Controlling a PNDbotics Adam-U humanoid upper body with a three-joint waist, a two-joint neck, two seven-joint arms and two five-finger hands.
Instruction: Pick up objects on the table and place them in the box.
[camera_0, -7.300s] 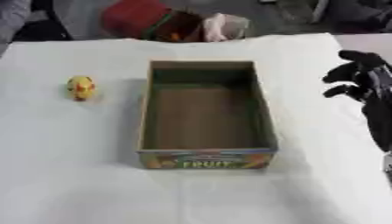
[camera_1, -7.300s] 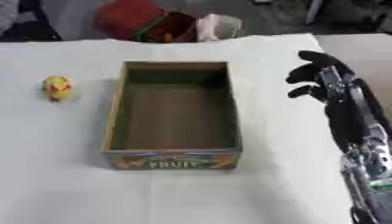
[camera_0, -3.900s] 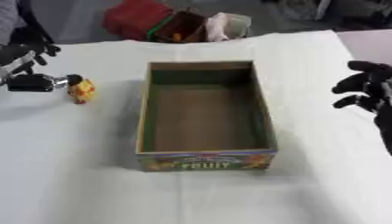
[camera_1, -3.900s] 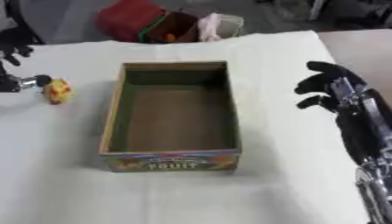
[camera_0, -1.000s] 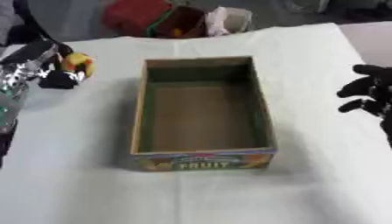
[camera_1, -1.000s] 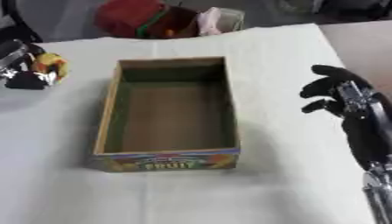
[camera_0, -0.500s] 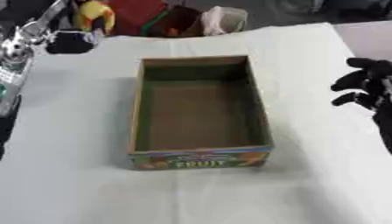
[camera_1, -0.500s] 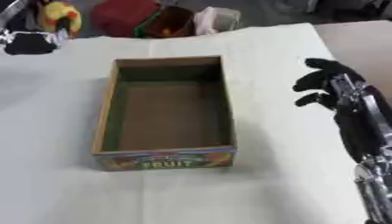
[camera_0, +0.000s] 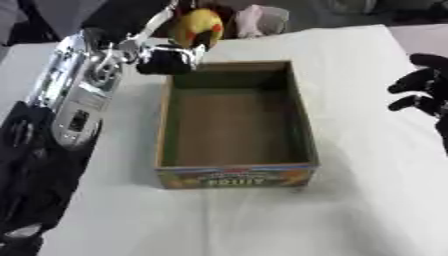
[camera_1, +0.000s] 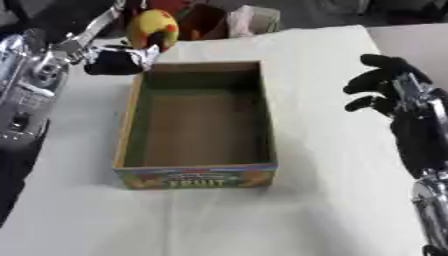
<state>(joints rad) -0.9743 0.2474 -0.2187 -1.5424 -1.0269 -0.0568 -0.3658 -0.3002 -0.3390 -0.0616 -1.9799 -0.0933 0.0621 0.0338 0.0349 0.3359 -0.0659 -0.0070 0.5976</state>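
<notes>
A small yellow toy with red patches (camera_0: 196, 27) is held in the air by my left hand (camera_0: 166, 58), whose fingers are curled on it. It hangs just beyond the far left corner of the cardboard fruit box (camera_0: 234, 171), which stands open and bare inside in the middle of the white table. My left forearm (camera_0: 77, 95), silver and black, stretches along the box's left side. To the right of the box my right hand (camera_1: 383, 85) hovers above the cloth, fingers loosely bent, holding nothing.
Beyond the table's far edge lie a red item (camera_1: 203, 20) and a pale pink bundle (camera_1: 252, 19). White cloth (camera_1: 262, 215) covers the table in front of the box and on both sides.
My left hand has carried the yellow toy to the right, from the cloth left of the box to the box's far left corner. The right hand has barely moved.
</notes>
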